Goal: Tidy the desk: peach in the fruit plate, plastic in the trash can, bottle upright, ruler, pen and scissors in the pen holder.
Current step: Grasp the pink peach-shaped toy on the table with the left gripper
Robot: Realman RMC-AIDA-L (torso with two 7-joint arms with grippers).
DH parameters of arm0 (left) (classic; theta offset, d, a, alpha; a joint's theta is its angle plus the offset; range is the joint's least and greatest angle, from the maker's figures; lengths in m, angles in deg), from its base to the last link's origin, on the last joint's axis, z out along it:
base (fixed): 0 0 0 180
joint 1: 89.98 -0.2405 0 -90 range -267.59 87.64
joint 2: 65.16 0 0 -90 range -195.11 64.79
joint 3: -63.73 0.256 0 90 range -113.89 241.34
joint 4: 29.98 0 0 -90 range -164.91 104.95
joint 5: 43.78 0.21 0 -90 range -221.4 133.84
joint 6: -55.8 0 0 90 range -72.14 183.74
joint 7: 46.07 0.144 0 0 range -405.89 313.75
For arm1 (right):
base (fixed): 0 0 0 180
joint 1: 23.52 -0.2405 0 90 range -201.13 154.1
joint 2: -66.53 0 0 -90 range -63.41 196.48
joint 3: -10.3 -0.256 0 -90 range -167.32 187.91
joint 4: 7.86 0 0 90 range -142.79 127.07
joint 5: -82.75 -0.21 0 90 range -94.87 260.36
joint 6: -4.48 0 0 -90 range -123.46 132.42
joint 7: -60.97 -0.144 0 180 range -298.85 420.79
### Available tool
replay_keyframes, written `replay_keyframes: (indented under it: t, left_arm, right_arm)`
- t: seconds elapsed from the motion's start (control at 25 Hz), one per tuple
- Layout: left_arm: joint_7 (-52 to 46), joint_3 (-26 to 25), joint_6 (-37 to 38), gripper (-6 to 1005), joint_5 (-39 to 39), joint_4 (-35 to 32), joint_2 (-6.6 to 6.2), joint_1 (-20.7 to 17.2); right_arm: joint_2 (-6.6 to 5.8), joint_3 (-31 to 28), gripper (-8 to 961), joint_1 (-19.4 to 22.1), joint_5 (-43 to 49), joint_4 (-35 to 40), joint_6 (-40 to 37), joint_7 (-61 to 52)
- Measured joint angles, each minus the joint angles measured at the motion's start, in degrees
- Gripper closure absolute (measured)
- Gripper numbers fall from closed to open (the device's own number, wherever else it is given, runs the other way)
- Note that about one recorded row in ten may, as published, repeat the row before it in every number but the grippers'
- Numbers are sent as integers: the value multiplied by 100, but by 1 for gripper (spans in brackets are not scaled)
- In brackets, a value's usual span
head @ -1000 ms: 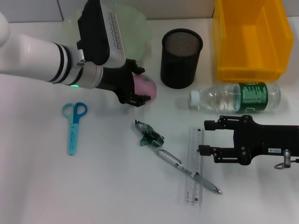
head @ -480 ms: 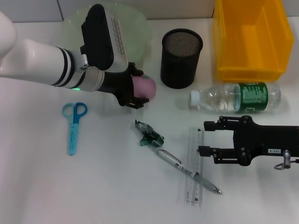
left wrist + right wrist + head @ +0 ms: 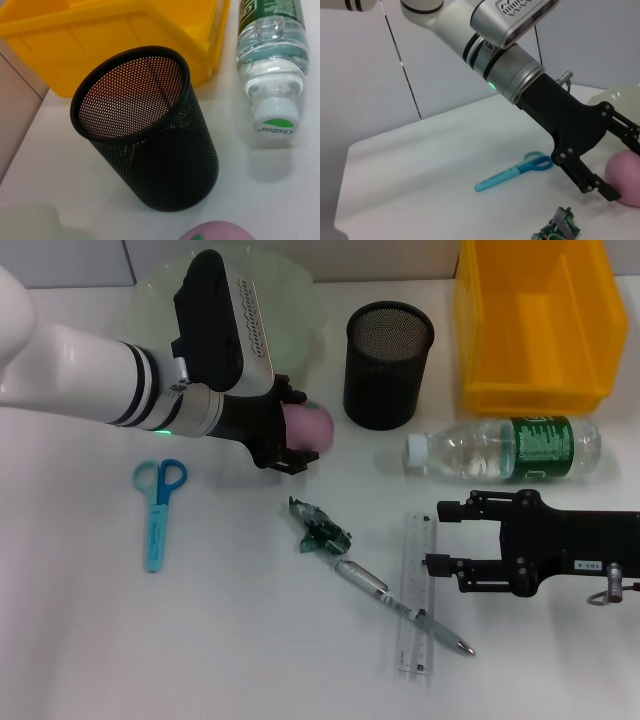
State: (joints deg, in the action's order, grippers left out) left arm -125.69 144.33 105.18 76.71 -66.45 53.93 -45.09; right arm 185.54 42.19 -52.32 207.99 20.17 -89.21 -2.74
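1. One white tabletop [image 3: 90, 640] is carrying everything, with a pale wall panel rising behind it in the right wrist view.
2. One yellow plastic bin [image 3: 535, 320] is sitting at the far right.
3. One pale green round plate [image 3: 300, 300] is lying behind the left gripper [image 3: 297, 430], whose jaws are clamping one pink peach [image 3: 310, 424] with a green patch, just off the plate's edge.
4. One right gripper [image 3: 440, 536] is resting open by the clear ruler [image 3: 418, 590].
5. One clear bottle [image 3: 505, 448] with a green label is lying sideways.
6. One black mesh pen holder [image 3: 388, 365] is standing upright.
7. One pair of blue scissors [image 3: 157, 510], one silver pen [image 3: 400, 605] and one crumpled green plastic scrap [image 3: 318, 528] are lying loose.
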Motion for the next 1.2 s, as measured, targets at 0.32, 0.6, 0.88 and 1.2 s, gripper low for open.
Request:
replay_keyframes:
  t: [0.32,0.6,0.88,1.2]
  left_arm:
    - [0,-1,14,244,-3,0,0,-22]
    - [0,-1,29,245,-12,-1,0,-34]
    - [-15,25,35,247,-18,-28,0,-43]
    - [-28,51,35,248,-26,-47,0,-42]
  right_arm:
    - [0,1,209,7,0,-9,0,0]
    - [0,10,209,31,0,-9,-8,0]
    - [0,9,210,61,0,-9,-19,0]
    - [0,-1,210,66,0,-9,-35,0]
